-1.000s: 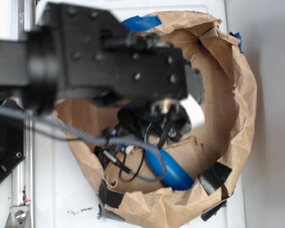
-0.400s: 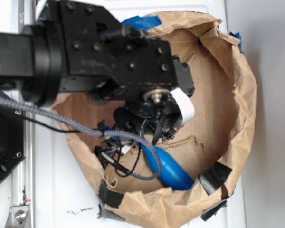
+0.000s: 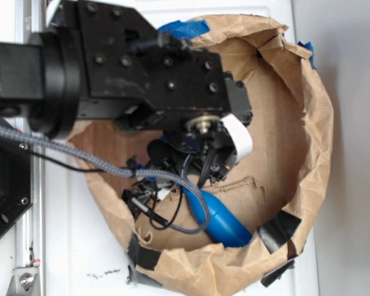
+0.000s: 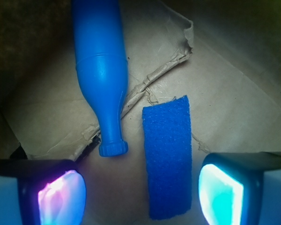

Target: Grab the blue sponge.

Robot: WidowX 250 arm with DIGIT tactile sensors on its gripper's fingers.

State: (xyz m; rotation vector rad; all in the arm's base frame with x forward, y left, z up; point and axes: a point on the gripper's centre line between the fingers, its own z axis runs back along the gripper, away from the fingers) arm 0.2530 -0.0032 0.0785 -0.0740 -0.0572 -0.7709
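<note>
wrist cam first: the gripper (image 4: 140,192) is spread wide, one glowing pad (image 4: 61,199) pink-purple at the lower left and the other cyan at the lower right, nothing between them touching either one. the blue sponge (image 4: 168,157) lies flat on the brown paper floor in the gap between the pads, closer to the cyan one, and not in contact with it as far as i can tell. it's a thin rectangular strip with a fine nubbly texture, long axis running pretty much straight away from the gripper, up the frame, near end almost at the bottom edge of the view.

just beside it on the left is the blue bowling pin toy (image 4: 100,79) (smooth glossy plastic), roughly parallel with a slight tilt, narrow capped neck pointing toward the gripper and fat body farther off. a small gap separates the two. a torn, crinkled paper edge (image 4: 154,77) crosses the floor beyond the sponge's far end.

exterior cam: the black arm (image 3: 129,74) hangs over a crumpled brown paper bag (image 3: 314,123) patched with black tape, and the pin shows under it; the sponge is hidden there.
</note>
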